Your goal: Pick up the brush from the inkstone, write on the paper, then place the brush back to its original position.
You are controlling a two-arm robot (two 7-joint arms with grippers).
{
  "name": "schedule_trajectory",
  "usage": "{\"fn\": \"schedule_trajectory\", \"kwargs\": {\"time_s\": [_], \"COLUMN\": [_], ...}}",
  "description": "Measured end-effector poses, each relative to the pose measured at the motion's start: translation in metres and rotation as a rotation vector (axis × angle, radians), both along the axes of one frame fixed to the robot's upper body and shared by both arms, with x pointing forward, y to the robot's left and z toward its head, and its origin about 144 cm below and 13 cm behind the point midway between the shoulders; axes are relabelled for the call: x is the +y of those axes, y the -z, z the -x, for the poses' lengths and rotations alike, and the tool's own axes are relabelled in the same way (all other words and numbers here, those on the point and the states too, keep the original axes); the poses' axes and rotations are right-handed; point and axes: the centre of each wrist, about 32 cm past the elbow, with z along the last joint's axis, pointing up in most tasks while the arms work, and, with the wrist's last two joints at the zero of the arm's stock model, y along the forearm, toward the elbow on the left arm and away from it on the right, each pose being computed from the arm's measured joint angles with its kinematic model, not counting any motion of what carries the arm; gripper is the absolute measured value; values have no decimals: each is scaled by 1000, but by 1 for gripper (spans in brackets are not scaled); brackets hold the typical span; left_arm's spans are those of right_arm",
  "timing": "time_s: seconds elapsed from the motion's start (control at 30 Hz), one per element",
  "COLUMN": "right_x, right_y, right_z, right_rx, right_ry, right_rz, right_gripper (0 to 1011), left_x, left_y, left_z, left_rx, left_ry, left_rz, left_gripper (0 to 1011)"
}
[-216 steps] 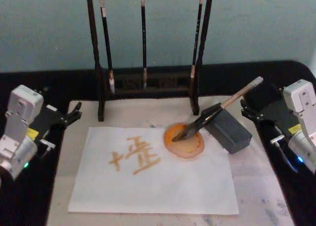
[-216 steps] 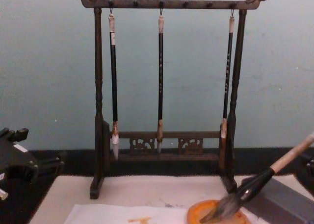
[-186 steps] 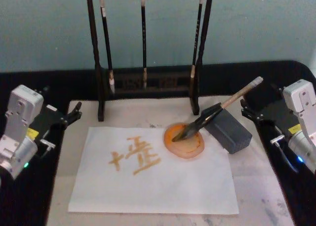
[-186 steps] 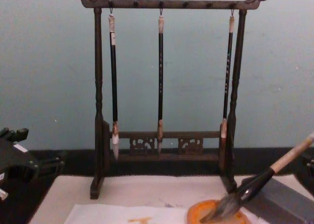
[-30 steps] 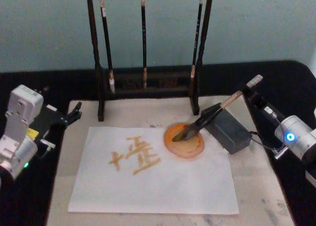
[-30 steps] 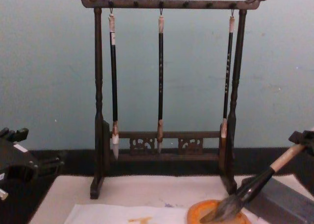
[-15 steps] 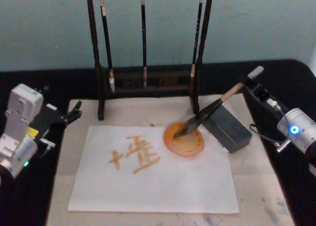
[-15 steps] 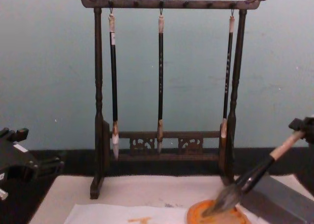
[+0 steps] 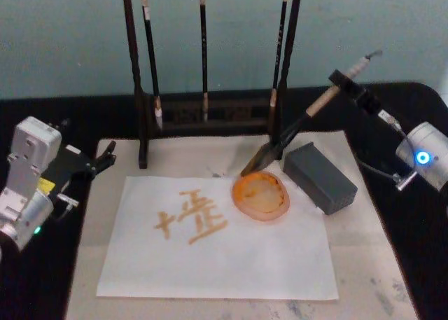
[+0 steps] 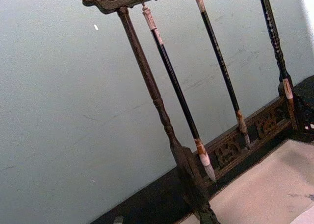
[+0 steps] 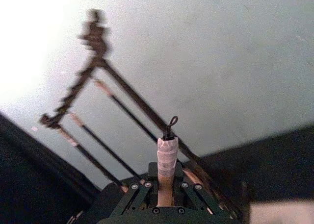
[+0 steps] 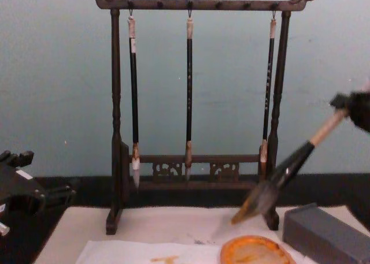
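Bristles of the brush (image 9: 290, 131) hang in the air just past the 12 o'clock rim of the round dish (image 9: 260, 217), which holds a film of orange ink. My right end effector (image 9: 348, 82), out at 2 o'clock, is clamped on the pale upper handle, with the shaft tilted. At the dish's 3 o'clock sits the grey block (image 9: 320, 177). The dish rests on the paper (image 9: 210, 264). My left end effector (image 9: 106, 157) sits at 9 o'clock, fingers apart.

Black table (image 9: 70, 113), seemingly felt mat (image 9: 364, 253) atop
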Motion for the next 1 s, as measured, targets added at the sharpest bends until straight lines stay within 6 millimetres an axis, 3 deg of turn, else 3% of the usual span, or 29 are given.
{"fn": "schedule_trajectory", "kwargs": {"time_s": [0.4, 1.0], "right_x": [28, 59], "right_y": [-43, -39], "right_z": [6, 38], "right_rx": [-271, -485], "right_ry": [-148, -323], "right_rz": [187, 414], "right_gripper": [172, 172], "left_x": [0, 0], "left_y": [0, 0], "left_z": [0, 0], "left_rx": [0, 0], "left_ry": [0, 0], "left_rz": [0, 0], "left_gripper": [1010, 1010]}}
